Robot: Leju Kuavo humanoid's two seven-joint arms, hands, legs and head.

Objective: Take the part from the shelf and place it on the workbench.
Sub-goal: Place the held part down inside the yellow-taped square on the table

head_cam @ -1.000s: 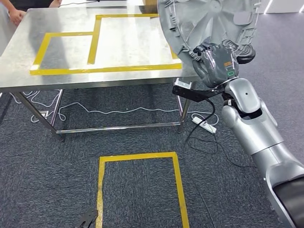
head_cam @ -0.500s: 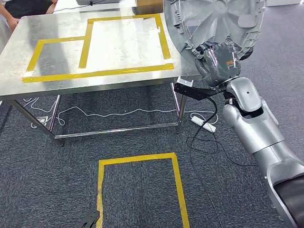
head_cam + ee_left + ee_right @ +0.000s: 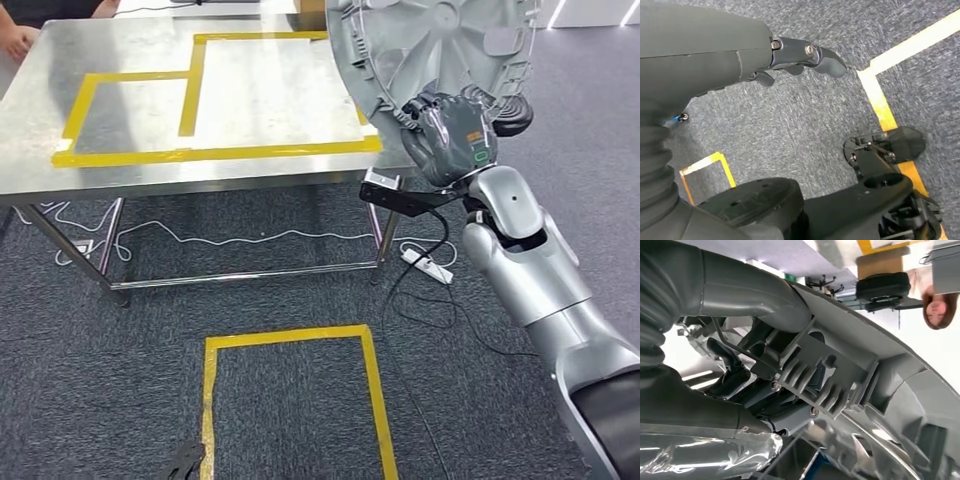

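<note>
Nearest me, a yellow tape square (image 3: 294, 400) marked the grey carpet, and my left hand (image 3: 753, 60) hung above that floor, fingers (image 3: 828, 60) apart and holding nothing. Farther out, my right hand (image 3: 453, 135) had its fingers clamped on the lower rim of the part (image 3: 430, 50), a large grey ribbed disc held upright over the right end of the steel tabletop (image 3: 30, 130), which carried yellow tape outlines (image 3: 196, 90).

A white power strip (image 3: 429, 262) lies on the grey carpet (image 3: 287, 400) amid loose white cables (image 3: 226, 238); a yellow tape rectangle (image 3: 290, 338) marks the floor. A person's hand (image 3: 15, 40) rests at the far table edge.
</note>
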